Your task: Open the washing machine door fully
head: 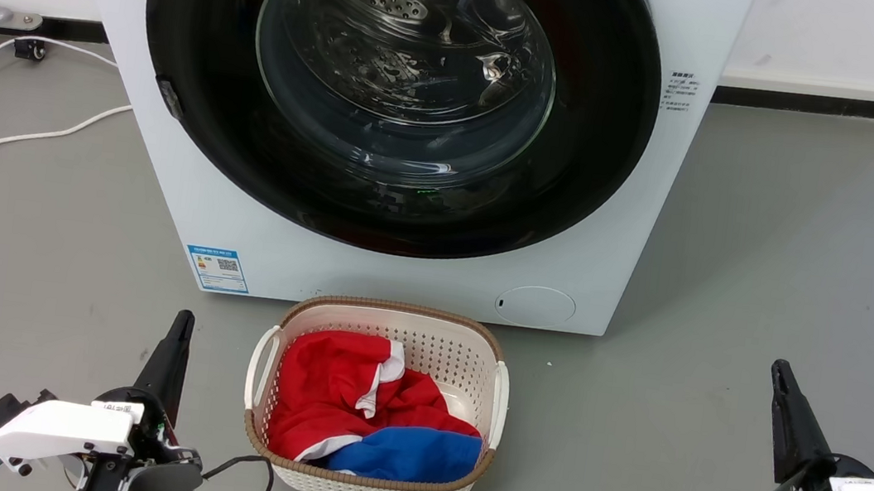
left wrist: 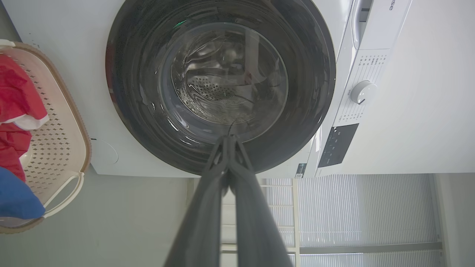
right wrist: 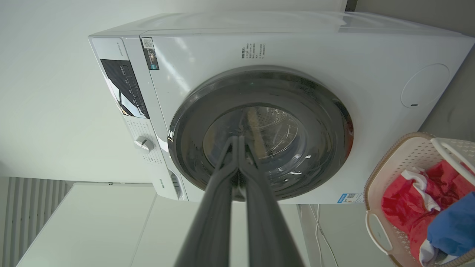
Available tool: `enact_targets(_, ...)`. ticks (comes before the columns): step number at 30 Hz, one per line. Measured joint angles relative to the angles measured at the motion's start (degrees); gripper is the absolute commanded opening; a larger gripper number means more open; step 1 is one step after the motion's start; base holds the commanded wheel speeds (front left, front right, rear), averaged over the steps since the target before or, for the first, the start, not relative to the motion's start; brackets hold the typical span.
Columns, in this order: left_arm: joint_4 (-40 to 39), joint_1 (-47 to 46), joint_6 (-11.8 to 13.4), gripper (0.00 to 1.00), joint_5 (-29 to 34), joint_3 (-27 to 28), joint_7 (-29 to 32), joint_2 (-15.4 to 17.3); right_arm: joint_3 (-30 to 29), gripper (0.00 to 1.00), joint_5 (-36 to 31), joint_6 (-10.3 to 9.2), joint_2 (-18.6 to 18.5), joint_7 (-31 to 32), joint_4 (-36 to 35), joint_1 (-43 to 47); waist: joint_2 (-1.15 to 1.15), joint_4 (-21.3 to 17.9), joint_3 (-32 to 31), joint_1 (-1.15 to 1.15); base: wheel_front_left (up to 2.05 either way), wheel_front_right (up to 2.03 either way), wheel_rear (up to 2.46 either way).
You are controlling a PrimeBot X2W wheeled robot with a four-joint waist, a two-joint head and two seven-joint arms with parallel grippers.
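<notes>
The washing machine door (head: 400, 82) sat shut, flush against the front of the washing machine (head: 399, 283), so the task had not begun. The left pincer (head: 181, 327) hung low over the floor, near the machine's lower left corner. Its two fingers were pressed together and held nothing. The right pincer (head: 781, 375) was in the same state, well out beyond the machine's right edge. Neither touched the door.

A small grey notch (head: 169, 97) showed on the door's left rim. I could not tell whether it was the catch or part of the hinge. That seemed the first risk: a pull on the hinged side would strain the door and open nothing.

The rim was glossy and curved, so closed or barely parted fingers might well slide off it before the latch let go.

A basket (head: 387, 310) of clothes (head: 351, 402) stood on the floor just beside the machine's front, below the door. An arm reaching in low could have knocked it or snagged its handle.

An arm left inside the door's swing might also have stopped the door short of fully open.
</notes>
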Motion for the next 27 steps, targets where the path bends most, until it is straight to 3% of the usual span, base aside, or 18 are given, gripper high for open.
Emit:
enact_targets(25, 0.0, 0.0, 0.0, 0.00, 0.0, 0.0, 0.0, 0.0, -0.1, 0.00, -0.1, 0.00, 0.1, 0.0, 0.0, 0.0, 0.00, 0.0, 0.0, 0.00, 0.00, 0.00, 0.00)
enact_targets(26, 0.1, 0.1, 0.0, 1.00, 0.0, 0.0, 0.0, 0.0, -0.1, 1.00, -0.1, 0.00, 0.1, 0.0, 0.1, 0.1, 0.00, 0.0, 0.0, 0.00, 0.00, 0.00, 0.00)
enact_targets(27, 0.5, 0.3, 0.0, 1.00, 0.0, -0.1, 0.0, -0.1, -0.1, 1.00, -0.1, -0.01, 0.1, 0.0, 0.5, 0.3, 0.00, 0.0, 0.0, 0.00, 0.00, 0.00, 0.00)
